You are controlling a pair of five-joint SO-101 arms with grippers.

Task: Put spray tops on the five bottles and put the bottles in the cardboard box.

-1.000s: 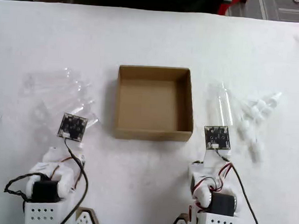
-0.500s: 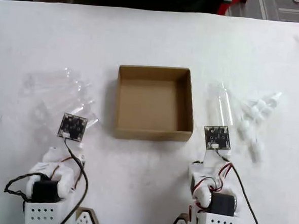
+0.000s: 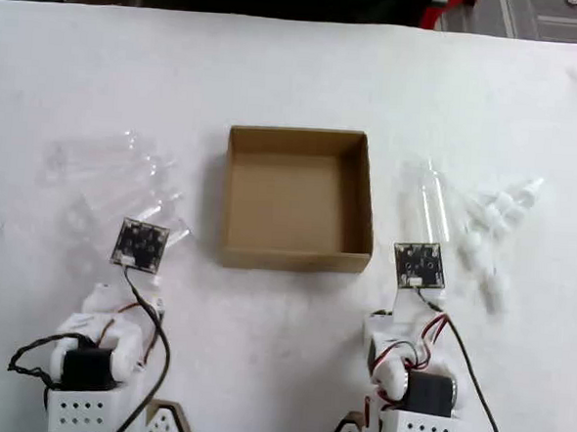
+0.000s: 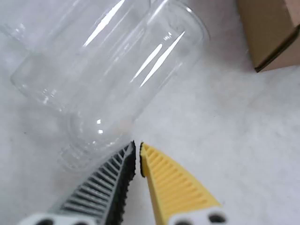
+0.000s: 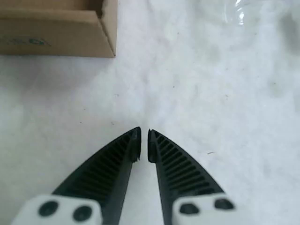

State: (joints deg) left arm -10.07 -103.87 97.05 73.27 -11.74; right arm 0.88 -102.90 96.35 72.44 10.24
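The cardboard box (image 3: 296,259) stands open in the middle of the white table (image 3: 278,68), between the two arms, probably so that either arm can reach it equally well. No bottle lies in it yet. On the left arm's side of the box, several clear bottles (image 3: 110,171) lie on their sides close together, some touching. They are transparent and overlap, so their exact number cannot be told. On the other side of the box, one more clear bottle (image 3: 431,205) lies just beside the group of white spray tops (image 3: 494,224). This sorting seems intended: one arm can hold a bottle while the other brings a top to it. The left arm (image 3: 116,313) is drawn back near the table's front edge. In its wrist view the left gripper (image 4: 137,146) has its grey and yellow fingers pressed together with nothing between them, and the tips point at the neck end of the nearest bottle (image 4: 117,70), close to it. The right arm (image 3: 408,351) is folded back in the same way. The right gripper (image 5: 144,136) has its black fingers almost closed on nothing, above bare cloth, with the box corner (image 5: 56,33) farther ahead. Judging from this, the task has not begun, and no bottle wears a top.
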